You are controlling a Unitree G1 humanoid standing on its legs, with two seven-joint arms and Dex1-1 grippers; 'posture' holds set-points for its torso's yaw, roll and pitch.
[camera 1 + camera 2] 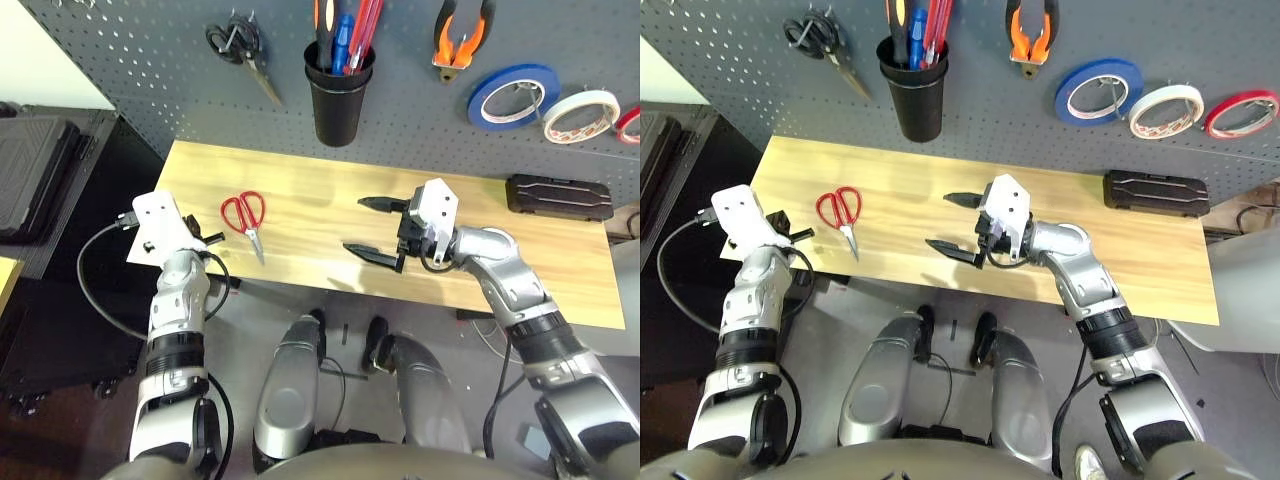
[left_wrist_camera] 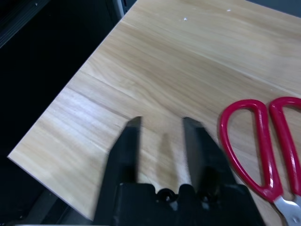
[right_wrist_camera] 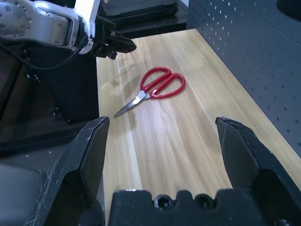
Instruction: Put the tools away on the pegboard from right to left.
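Pale wood, the table (image 1: 300, 215) carries the red-handled scissors (image 1: 246, 220) near its left end, no writing legible on them. Just left of the scissors, the left gripper (image 2: 161, 123) holds nothing, fingers parted. Right of them, the right gripper (image 1: 374, 227) gapes wide, empty. Behind the scissors stands the pegboard (image 1: 150, 60).

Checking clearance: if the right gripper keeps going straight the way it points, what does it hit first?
Probably the red scissors. The right gripper, jaws wide and empty, points along the table toward them; bare wood lies between. Height is unclear, so it may pass over them.
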